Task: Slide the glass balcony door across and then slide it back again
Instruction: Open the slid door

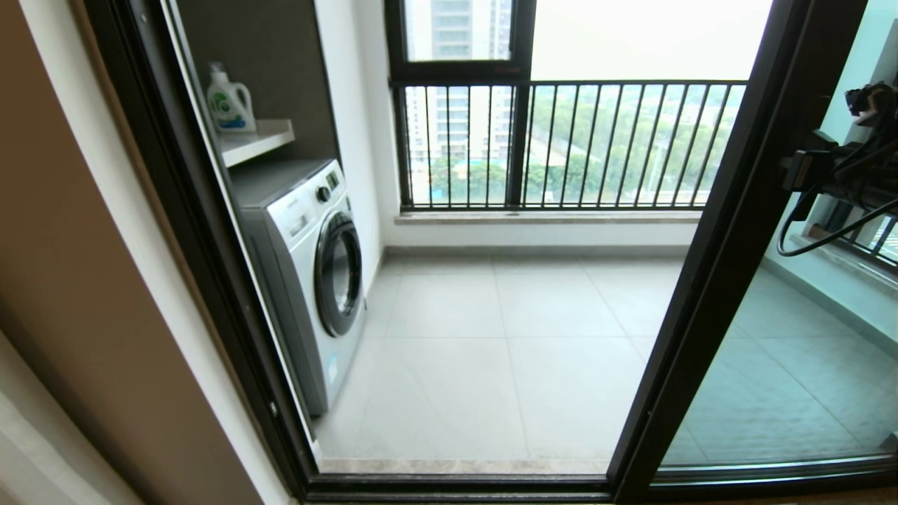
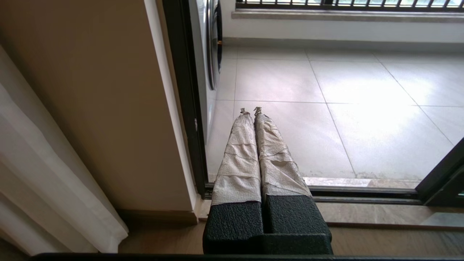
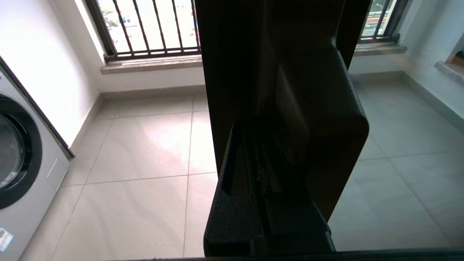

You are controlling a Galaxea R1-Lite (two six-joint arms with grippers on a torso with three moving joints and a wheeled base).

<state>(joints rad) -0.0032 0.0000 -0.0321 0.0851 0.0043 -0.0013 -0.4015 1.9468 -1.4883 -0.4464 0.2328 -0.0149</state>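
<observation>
Door standing slid to the right of the head view, doorway open at centre; judging the slide-back step as next, needing a steady sideways push. Right gripper pressing close against the dark upright, fingers impossible to tell. Left gripper hanging low by the sill, wrapped fingers pressed together, holding nothing. Latch handle hidden.

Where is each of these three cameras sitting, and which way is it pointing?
Head: high up, facing down through the doorway at the washing machine; right arm at the edge.
Left wrist: low, facing the threshold; left gripper shut.
Right wrist: pressed against the glass balcony door; right gripper on its frame.
All share the railing.
</observation>
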